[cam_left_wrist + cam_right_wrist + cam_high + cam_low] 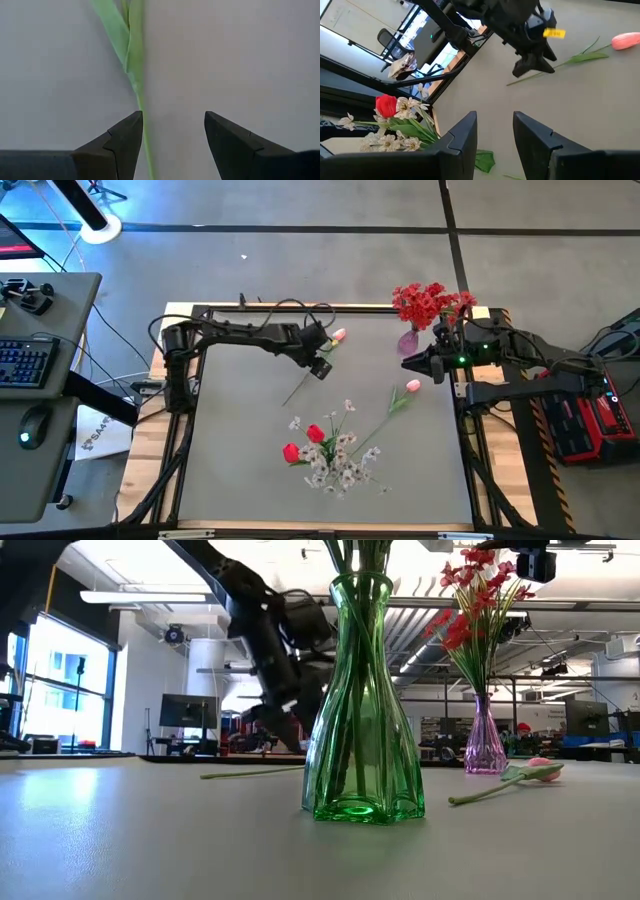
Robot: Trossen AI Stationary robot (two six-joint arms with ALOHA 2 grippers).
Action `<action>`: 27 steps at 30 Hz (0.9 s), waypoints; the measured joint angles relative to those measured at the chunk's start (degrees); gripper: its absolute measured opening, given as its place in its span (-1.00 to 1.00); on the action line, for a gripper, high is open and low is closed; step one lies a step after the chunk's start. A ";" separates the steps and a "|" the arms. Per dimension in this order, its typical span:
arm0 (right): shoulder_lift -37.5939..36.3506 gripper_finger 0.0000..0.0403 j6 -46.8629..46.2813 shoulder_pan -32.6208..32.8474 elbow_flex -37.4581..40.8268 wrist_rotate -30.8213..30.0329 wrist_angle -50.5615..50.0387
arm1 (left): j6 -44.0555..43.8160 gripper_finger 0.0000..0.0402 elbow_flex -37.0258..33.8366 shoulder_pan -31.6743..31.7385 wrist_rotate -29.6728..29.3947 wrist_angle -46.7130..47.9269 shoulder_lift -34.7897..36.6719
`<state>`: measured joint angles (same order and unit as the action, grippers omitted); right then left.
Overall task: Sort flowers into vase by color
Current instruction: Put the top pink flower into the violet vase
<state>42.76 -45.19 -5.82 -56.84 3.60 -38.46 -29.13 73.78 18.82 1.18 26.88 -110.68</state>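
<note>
Flowers mostly stand in the green vase point(362, 710) at six o'clock; one pink tulip point(338, 335) lies at eleven o'clock, the left gripper point(322, 367) open over its stem, unclamped; next, closing; the right gripper point(408, 363) waits apart, empty.

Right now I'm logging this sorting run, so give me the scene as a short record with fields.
left gripper: open, low over the stem of a pink tulip lying on the grey table
right gripper: open, empty, beside the pink glass vase
pink vase holds: red blossom clusters
green glass vase: holds red tulips and white sprays
loose: second pink tulip
</note>
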 joint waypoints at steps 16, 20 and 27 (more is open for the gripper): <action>-0.01 -0.43 0.17 -0.01 0.00 -0.31 0.07 | 1.18 -0.01 0.09 -0.87 -10.07 -0.74 -4.80; 0.00 -0.43 0.13 0.00 0.00 -0.34 0.03 | 1.10 -0.01 0.37 -1.48 -8.74 -1.25 -6.71; 0.00 -0.43 0.17 0.00 0.00 -0.39 -0.07 | 1.35 -0.24 0.28 -2.83 -10.92 -1.34 -7.30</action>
<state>42.76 -45.03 -5.83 -56.84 3.21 -38.52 -27.78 74.06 15.99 -9.73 25.55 -117.99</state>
